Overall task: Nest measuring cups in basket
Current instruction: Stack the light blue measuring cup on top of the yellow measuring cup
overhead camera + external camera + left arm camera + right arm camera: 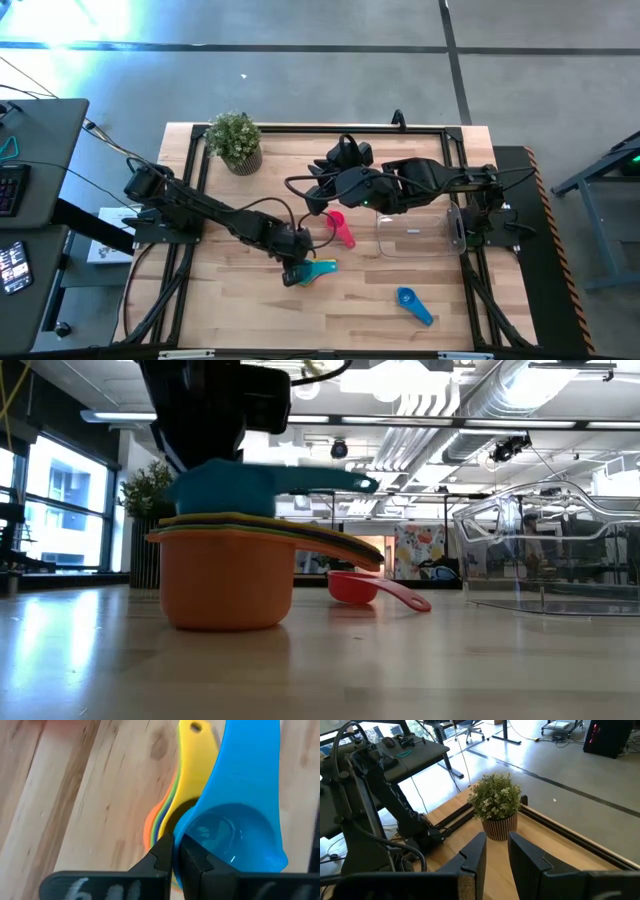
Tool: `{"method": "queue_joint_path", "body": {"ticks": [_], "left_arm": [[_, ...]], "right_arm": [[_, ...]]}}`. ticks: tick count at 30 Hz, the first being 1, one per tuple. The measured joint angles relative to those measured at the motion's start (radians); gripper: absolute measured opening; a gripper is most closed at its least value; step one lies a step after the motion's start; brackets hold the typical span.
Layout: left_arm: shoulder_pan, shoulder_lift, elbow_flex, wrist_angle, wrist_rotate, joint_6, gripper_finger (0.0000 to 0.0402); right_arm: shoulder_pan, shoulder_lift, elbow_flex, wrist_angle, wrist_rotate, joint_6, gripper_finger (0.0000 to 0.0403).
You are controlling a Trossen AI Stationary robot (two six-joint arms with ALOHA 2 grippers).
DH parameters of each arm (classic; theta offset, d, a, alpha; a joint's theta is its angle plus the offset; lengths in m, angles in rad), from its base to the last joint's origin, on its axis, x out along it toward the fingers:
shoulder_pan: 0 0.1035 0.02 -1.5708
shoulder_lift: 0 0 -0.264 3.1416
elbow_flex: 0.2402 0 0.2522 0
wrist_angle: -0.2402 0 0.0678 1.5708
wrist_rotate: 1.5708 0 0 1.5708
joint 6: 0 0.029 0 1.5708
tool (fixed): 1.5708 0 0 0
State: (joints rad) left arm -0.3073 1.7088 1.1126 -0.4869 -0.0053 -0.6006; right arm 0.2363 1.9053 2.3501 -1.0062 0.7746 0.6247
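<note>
A stack of nested measuring cups (225, 575) stands near the table's middle, with an orange cup at the bottom and a yellow handle (196, 755) just under the top cup. A teal cup (235, 488) sits at the top of the stack, its handle (324, 267) pointing toward the table's right. My left gripper (176, 854) is shut on it. A magenta cup (341, 229) lies beside the clear basket (420, 233). A blue cup (413, 304) lies near the table's near edge. My right gripper (497, 855) hangs open above the table, just beyond the magenta cup and pointing at the plant. My left gripper pinches the teal cup's bowl rim (186, 827) on the far side. One finger (197, 860) is over the bowl and the other (157, 857) outside it. The fingers come from above. The cup is level at the top of the stack; whether it rests there I cannot tell.
A potted plant (235, 141) stands at the far left corner of the table. The clear basket sits toward the right side, under the right arm. Bare wood lies between the stack and the blue cup. Black rails run along the table's edges.
</note>
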Motion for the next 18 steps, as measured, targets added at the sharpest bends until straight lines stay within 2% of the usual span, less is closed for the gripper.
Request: {"method": "queue_joint_path", "body": {"ticks": [4,13,18], "left_arm": [[0.000,0.000,0.000,-0.051,-0.010,-0.008,0.0007],[0.000,0.000,0.000,-0.041,-0.010,0.000,0.0008],[0.000,0.000,0.000,-0.043,-0.006,0.001,0.0021]], "right_arm": [[0.000,0.000,0.000,-0.001,0.000,0.000,0.0073],[0.000,0.000,0.000,-0.001,0.000,0.000,0.0073],[0.000,0.000,0.000,-0.001,0.000,0.000,0.0073]]}}
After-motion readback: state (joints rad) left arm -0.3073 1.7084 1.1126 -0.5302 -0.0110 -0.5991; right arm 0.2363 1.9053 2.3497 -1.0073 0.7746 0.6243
